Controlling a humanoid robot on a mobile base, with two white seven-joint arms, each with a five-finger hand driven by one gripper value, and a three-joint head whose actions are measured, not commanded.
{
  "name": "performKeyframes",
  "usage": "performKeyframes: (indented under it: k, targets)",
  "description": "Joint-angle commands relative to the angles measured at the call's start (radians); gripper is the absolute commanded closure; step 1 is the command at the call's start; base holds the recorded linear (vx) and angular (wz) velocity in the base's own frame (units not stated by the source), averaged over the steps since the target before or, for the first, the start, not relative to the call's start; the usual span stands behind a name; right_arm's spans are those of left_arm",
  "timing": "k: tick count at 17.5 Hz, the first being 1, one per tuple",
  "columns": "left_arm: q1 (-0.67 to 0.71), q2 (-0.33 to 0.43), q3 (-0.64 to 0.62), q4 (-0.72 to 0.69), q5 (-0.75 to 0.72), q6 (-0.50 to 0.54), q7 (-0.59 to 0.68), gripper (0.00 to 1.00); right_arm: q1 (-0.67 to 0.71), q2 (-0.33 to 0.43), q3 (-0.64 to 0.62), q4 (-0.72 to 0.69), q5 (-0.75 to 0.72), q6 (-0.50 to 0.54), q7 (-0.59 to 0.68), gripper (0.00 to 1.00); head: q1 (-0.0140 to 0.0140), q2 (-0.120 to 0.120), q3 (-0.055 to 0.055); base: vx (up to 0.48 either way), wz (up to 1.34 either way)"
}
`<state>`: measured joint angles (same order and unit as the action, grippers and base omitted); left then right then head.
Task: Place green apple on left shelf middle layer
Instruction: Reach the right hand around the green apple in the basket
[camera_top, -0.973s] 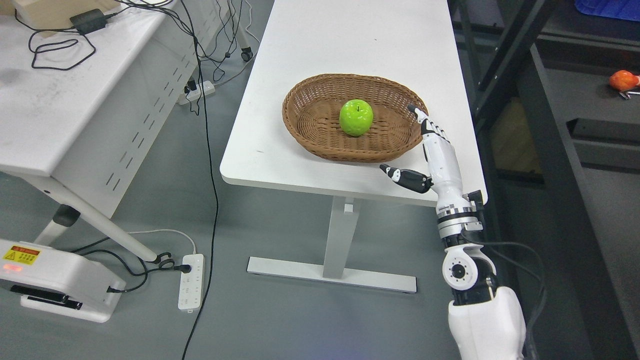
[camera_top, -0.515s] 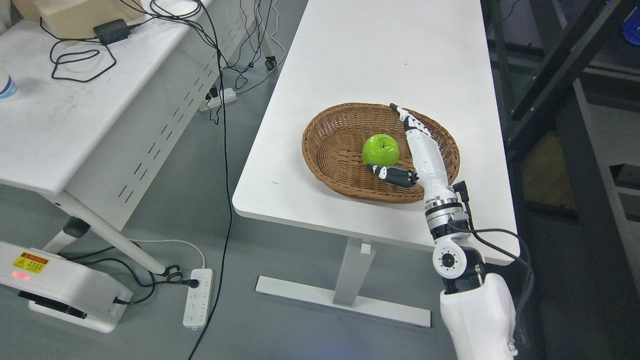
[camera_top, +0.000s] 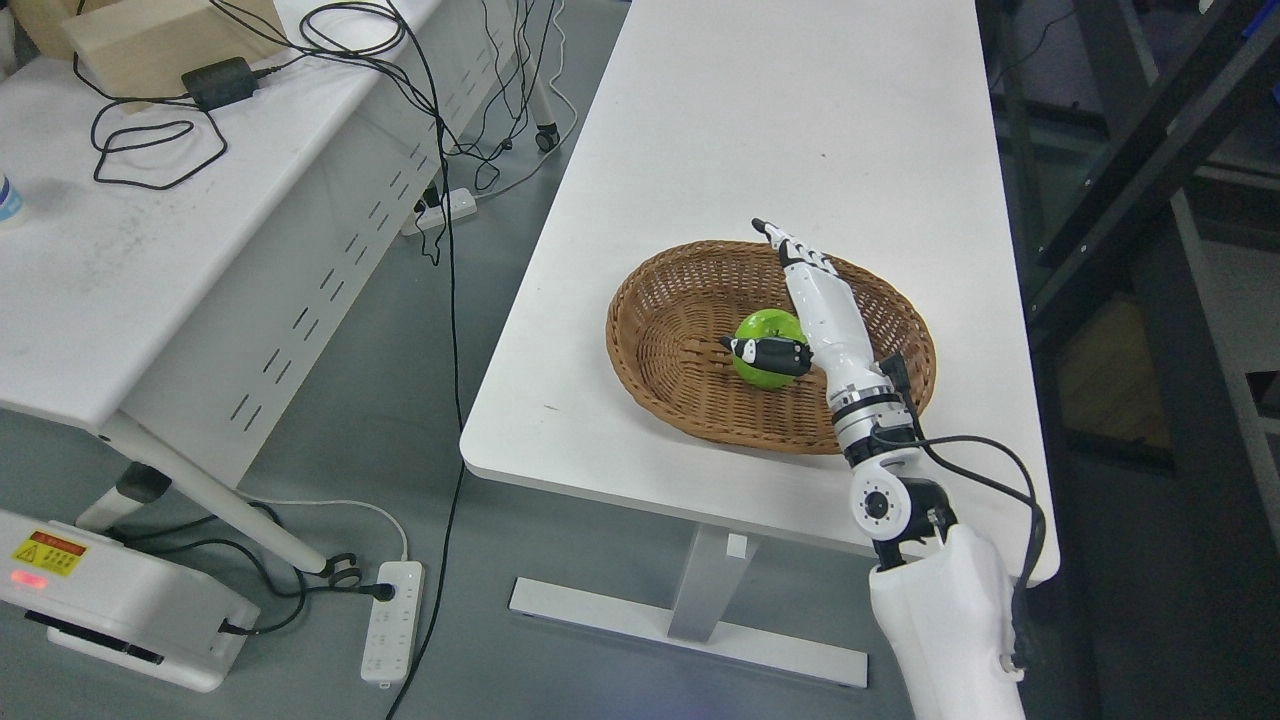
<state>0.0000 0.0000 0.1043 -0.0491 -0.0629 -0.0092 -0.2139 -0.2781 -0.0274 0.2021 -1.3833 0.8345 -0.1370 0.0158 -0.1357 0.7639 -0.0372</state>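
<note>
A green apple (camera_top: 762, 340) lies in the middle of a brown wicker basket (camera_top: 660, 340) on the white table (camera_top: 780, 130). My right hand (camera_top: 775, 300) reaches into the basket from the lower right, right beside the apple. Its fingers (camera_top: 790, 250) are stretched straight toward the basket's far rim and the black thumb (camera_top: 765, 351) lies across the front of the apple. The hand is open, the fingers not closed on the fruit. My left arm is out of sight.
A second white table (camera_top: 100, 270) with cables and a black adapter (camera_top: 218, 80) stands at the left. A power strip (camera_top: 390, 620) and a white machine base (camera_top: 110, 600) lie on the floor. Dark shelf frames (camera_top: 1130, 200) rise along the right edge.
The camera has shifted, so the whole scene sits lower. My right hand has moved from the basket's right rim into the basket, with the thumb now in front of the apple.
</note>
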Motion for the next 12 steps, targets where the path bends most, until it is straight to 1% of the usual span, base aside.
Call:
performKeyframes:
  k: [1, 5, 12]
  targets:
    - [0.009, 0.017, 0.000, 0.000, 0.000, 0.000, -0.001, 0.00, 0.019, -0.112, 0.028, 0.067, 0.011, -0.018, 0.000, 0.00, 0.0000, 0.000, 0.000, 0.013, 0.01]
    - [0.009, 0.017, 0.000, 0.000, 0.000, 0.000, 0.001, 0.00, 0.027, -0.123, 0.028, 0.067, 0.014, -0.026, 0.000, 0.00, 0.0000, 0.000, 0.000, 0.003, 0.00]
    - [0.009, 0.017, 0.000, 0.000, 0.000, 0.000, 0.001, 0.00, 0.016, -0.111, 0.031, 0.067, 0.017, -0.026, -0.002, 0.01, 0.0000, 0.000, 0.000, 0.000, 0.00]
